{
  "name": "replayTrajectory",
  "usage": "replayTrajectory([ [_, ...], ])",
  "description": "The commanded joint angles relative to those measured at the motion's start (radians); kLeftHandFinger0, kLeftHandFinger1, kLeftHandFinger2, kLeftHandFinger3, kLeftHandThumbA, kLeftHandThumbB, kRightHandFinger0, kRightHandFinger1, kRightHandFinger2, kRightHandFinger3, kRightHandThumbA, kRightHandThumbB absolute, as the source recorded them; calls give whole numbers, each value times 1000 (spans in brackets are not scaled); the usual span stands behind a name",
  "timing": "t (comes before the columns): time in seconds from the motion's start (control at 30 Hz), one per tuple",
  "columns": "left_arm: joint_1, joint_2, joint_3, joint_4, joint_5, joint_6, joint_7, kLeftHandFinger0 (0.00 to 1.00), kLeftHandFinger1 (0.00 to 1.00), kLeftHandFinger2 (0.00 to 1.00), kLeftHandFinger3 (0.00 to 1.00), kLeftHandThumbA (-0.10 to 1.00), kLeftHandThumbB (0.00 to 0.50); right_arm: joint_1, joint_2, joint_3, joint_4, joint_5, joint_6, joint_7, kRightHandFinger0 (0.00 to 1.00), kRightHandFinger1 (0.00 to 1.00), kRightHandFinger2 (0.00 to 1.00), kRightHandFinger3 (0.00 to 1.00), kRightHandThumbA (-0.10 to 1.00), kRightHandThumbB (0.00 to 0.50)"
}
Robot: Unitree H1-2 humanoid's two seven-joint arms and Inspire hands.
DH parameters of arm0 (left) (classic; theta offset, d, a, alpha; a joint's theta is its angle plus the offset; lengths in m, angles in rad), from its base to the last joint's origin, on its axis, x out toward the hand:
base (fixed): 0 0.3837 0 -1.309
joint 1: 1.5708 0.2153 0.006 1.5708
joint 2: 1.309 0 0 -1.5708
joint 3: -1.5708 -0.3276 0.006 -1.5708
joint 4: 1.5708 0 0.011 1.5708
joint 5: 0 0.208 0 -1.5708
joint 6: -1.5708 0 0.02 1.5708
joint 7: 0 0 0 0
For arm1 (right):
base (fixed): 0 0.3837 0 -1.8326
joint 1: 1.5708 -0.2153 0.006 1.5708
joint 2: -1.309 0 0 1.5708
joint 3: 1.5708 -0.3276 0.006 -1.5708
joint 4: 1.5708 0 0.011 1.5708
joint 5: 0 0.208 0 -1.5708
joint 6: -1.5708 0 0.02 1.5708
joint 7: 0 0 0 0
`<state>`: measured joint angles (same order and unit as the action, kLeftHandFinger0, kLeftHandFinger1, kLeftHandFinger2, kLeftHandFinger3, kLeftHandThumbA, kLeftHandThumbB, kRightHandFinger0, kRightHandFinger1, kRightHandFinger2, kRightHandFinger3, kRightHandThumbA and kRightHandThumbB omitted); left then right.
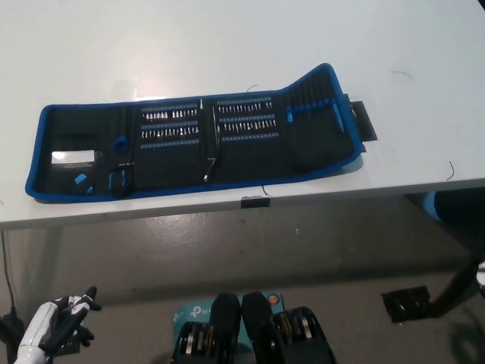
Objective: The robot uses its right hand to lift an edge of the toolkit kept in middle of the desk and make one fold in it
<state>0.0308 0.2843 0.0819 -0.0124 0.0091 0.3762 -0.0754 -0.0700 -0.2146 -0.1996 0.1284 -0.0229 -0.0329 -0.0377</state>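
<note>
- toolkit (198,142) lay unrolled flat across the middle of the white desk (227,45), long side running left to right, near the desk's front edge.
- it was a black fabric roll with blue trim all round the border.
- centre panels held rows of small screwdriver bits (173,115) in blue-edged strips, two rows on each of two panels.
- a thin metal tool (211,163) sat along the crease between those two bit panels.
- left end panel had a white label (75,158) and a couple of small blue pieces below it.
- right end panel (322,114) was tilted up off the desk, its outer corner raised, not lying flat like the rest.
- a black strap tab (363,120) stuck out past the right end, lying on the desk.
- left hand (64,315) was low at the bottom left, below desk level, well apart from the toolkit; white with dark fingertips, fingers spread and holding nothing.
- right arm (458,292) showed only as a dark shape at the right edge below the desk; the hand itself could not be made out, so its fingers could not be told.
- nothing was touching the toolkit.
- floor under the desk was grey.
</note>
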Motion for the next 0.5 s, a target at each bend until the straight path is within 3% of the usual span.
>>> replayTrajectory([
  [0.0,7,4,14,-35,-17,7,-10,336,277,114,385,683,124,-54,-48,19,-98,-8,5,34,391,406,513,870,136,136],
  [0.13,2,8,16,-24,-17,12,-14,393,325,172,442,682,120,-163,-99,52,-253,-8,73,69,320,369,483,861,263,170],
  [0.27,1,11,12,-26,-11,17,-15,397,322,157,436,697,115,-211,-108,63,-285,8,86,75,267,318,430,835,318,199],
  [0.3,-1,10,15,-27,-14,15,-14,394,317,147,417,695,126,-260,-105,73,-327,8,105,77,215,277,415,814,377,236],
  [0.4,-1,8,19,-29,-18,12,-12,384,311,140,400,689,132,-326,-79,75,-374,55,174,81,179,242,375,774,361,271],
  [0.47,0,7,19,-29,-18,11,-12,380,307,139,394,690,138,-358,-71,86,-374,48,191,82,182,240,369,773,346,260],
])
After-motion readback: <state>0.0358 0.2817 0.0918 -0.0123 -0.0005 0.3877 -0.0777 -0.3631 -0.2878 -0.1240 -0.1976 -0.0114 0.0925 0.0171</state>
